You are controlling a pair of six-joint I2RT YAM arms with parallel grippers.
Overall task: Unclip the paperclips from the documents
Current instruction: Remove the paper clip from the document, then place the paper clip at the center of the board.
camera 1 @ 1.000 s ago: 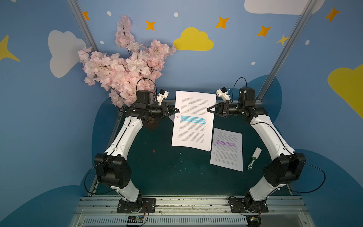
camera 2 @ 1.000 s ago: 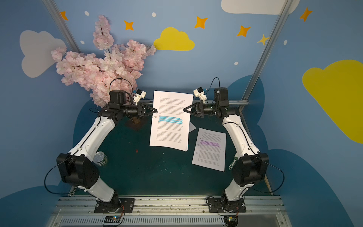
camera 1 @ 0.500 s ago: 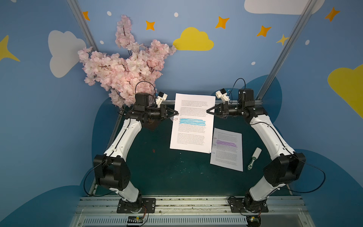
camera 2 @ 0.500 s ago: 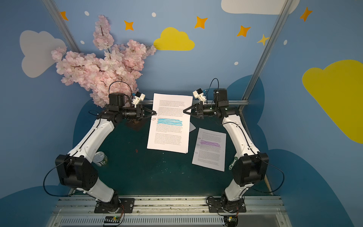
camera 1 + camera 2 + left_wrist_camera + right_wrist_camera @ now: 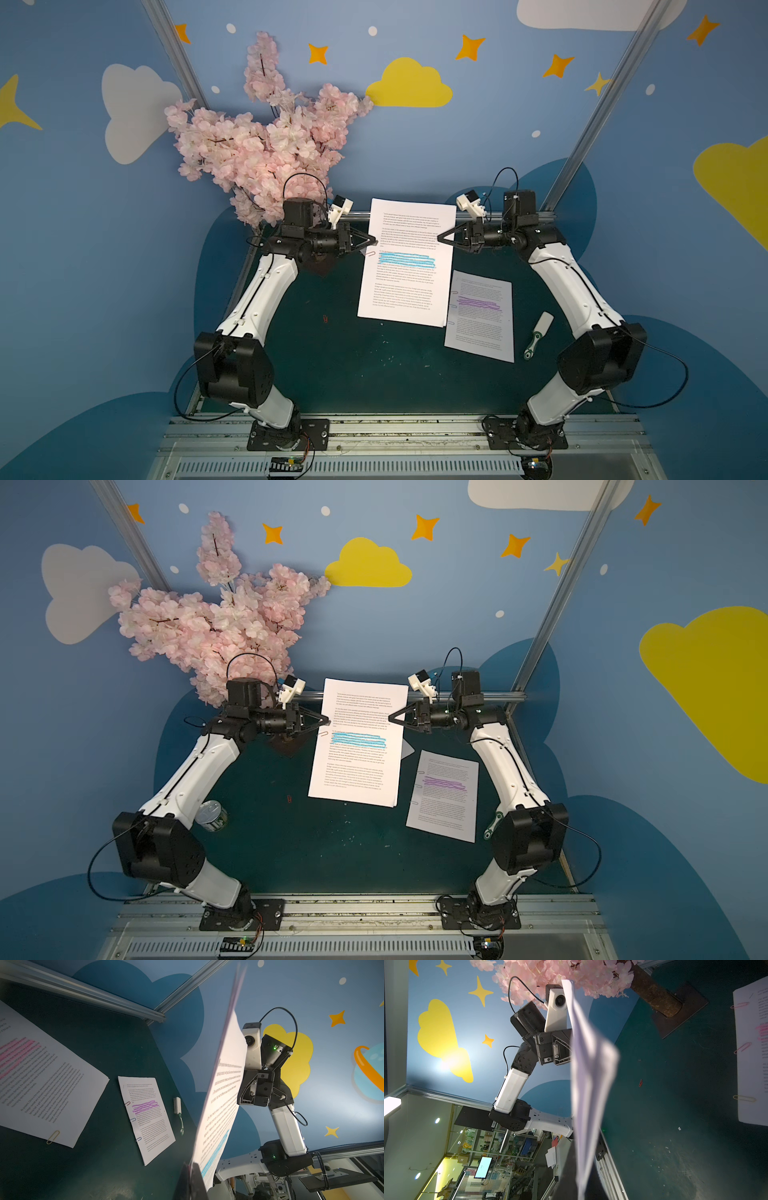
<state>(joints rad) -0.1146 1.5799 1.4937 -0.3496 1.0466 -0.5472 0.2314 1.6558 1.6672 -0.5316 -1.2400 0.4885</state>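
The blue-band document (image 5: 405,266) hangs in the air above the green table (image 5: 332,365). My left gripper (image 5: 375,242) is shut on its left edge and my right gripper (image 5: 440,240) is shut on its right edge. A pink paperclip (image 5: 370,253) sticks out of that left edge just below the left jaws. The purple-band document (image 5: 480,309) lies flat with three paperclips on its left edge, one pink (image 5: 127,1103). The pink-band document (image 5: 41,1084) lies under the held one, clips (image 5: 742,1047) on its edge. A loose red paperclip (image 5: 325,318) lies on the table.
A pink blossom tree (image 5: 266,141) stands at the back left behind the left arm, on a dark base plate (image 5: 675,1009). A white brush with a green handle (image 5: 539,334) lies right of the purple-band document. A tin can (image 5: 212,816) sits by the left arm.
The held document has shifted a little to the left, its lower end most. Both grippers stay shut on it.
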